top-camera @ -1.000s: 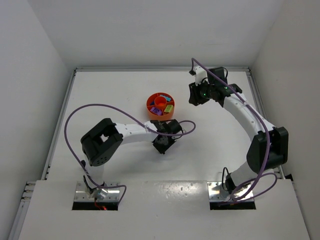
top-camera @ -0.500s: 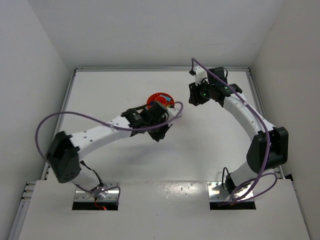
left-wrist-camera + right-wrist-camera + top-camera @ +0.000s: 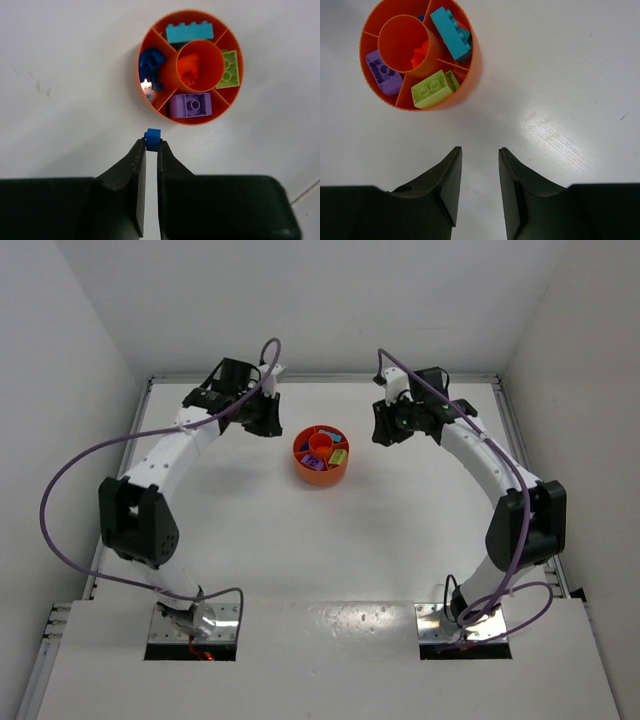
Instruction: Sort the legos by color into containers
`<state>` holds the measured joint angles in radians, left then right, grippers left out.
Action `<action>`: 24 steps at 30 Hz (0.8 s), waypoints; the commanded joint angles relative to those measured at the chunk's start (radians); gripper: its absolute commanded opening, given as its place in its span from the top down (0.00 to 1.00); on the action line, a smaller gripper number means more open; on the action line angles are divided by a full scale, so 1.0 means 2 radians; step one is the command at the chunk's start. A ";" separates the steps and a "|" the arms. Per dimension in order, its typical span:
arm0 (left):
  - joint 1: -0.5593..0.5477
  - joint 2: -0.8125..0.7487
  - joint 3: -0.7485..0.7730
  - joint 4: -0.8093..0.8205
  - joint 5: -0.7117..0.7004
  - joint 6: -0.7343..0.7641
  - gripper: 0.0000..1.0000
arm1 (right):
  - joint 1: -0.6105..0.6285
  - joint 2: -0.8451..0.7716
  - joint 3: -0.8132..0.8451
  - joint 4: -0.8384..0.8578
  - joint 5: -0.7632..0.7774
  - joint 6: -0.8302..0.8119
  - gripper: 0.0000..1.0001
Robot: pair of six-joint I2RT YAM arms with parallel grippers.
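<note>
Left jaws grip a small blue brick (image 3: 152, 135) at frame centre. The bowl (image 3: 200, 121) lies just beyond, upper right; its blue-brick wedge (image 3: 149, 62) sits on its left side. Right jaws released, empty.

The orange bowl (image 3: 322, 477) stands between left hand (image 3: 151, 146) and right hand (image 3: 480, 152); bare table (image 3: 400, 530) surrounds it.

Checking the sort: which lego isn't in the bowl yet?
The small blue lego pinched in the left pincer; every other one lies inside the orange bowl.
</note>
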<state>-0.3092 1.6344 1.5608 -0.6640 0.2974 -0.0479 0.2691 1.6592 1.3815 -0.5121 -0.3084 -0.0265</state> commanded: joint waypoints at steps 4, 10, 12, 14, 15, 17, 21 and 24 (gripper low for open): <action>0.020 0.090 0.062 -0.018 0.103 -0.007 1.00 | 0.001 0.000 0.028 -0.002 -0.010 -0.001 0.64; 0.025 0.150 0.140 -0.035 0.122 -0.007 1.00 | 0.001 0.004 0.023 -0.002 -0.005 -0.001 0.64; 0.020 0.160 0.140 -0.040 0.127 -0.007 1.00 | 0.001 0.004 0.023 -0.002 -0.005 -0.001 0.64; 0.020 0.167 0.140 -0.040 0.127 -0.007 1.00 | 0.001 0.009 0.028 -0.002 -0.005 -0.001 0.64; 0.015 0.171 0.140 -0.040 0.127 -0.001 1.00 | 0.001 0.009 0.028 -0.006 -0.005 -0.001 0.64; 0.010 0.178 0.140 -0.040 0.127 -0.001 1.00 | 0.001 0.014 0.028 -0.006 -0.005 -0.001 0.64; 0.006 0.190 0.140 -0.040 0.127 -0.001 0.99 | 0.001 0.019 0.033 -0.006 -0.005 -0.001 0.64; 0.001 0.201 0.151 -0.040 0.122 -0.001 0.98 | 0.001 0.023 0.038 -0.006 -0.005 -0.001 0.64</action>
<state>-0.2901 2.0190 1.8118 -0.7448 0.5270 -0.0601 0.2691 1.7050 1.3998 -0.5365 -0.3149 -0.0265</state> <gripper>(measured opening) 0.142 0.361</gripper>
